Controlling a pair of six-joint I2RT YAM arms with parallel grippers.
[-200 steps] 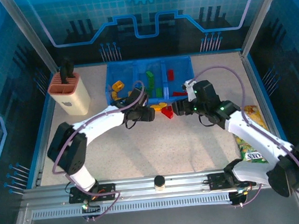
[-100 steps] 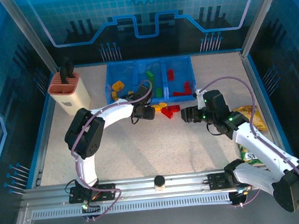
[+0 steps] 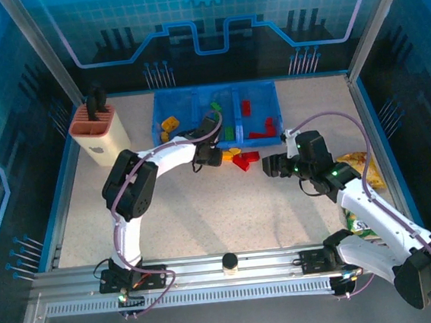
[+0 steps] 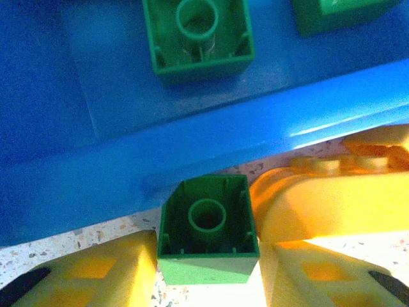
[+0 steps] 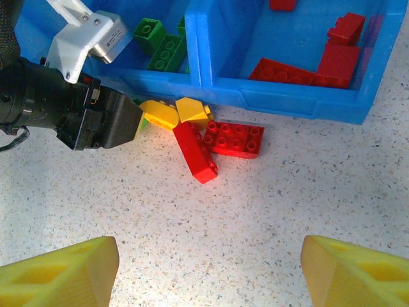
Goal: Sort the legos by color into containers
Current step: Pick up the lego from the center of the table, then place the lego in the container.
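Left gripper (image 3: 215,156): at the tray's near wall, jaws narrowed onto a green brick (image 4: 208,230), with a finger (image 4: 96,272) against each side.
Green brick: on the table (image 3: 205,216), hollow side up, its far edge right against the tray (image 4: 192,163) wall, just near of the middle bin.
Right gripper (image 5: 206,252): jaws wide and empty, hovering over bare table near the loose pile.
Loose pile: two yellow bricks (image 5: 176,113) just right of the left gripper, and two red bricks (image 5: 234,138) right of those, all on the table by the near wall.
Bins: greens (image 5: 160,45) in the middle, reds (image 5: 300,70) on the right, yellows (image 3: 169,124) on the left.
Risk, slip: the fingers hold smooth side walls, so a light squeeze could let the brick twist or drop on the lift.
Risk, snag: the brick sits hard against the wall, so a lift tilted towards the tray could catch it under the rim.
Risk, stray brick: the right-hand finger lies beside a yellow brick and may drag it along.
Risk, arms: both grippers are close, so a reach for the reds by the right one could bump the left.
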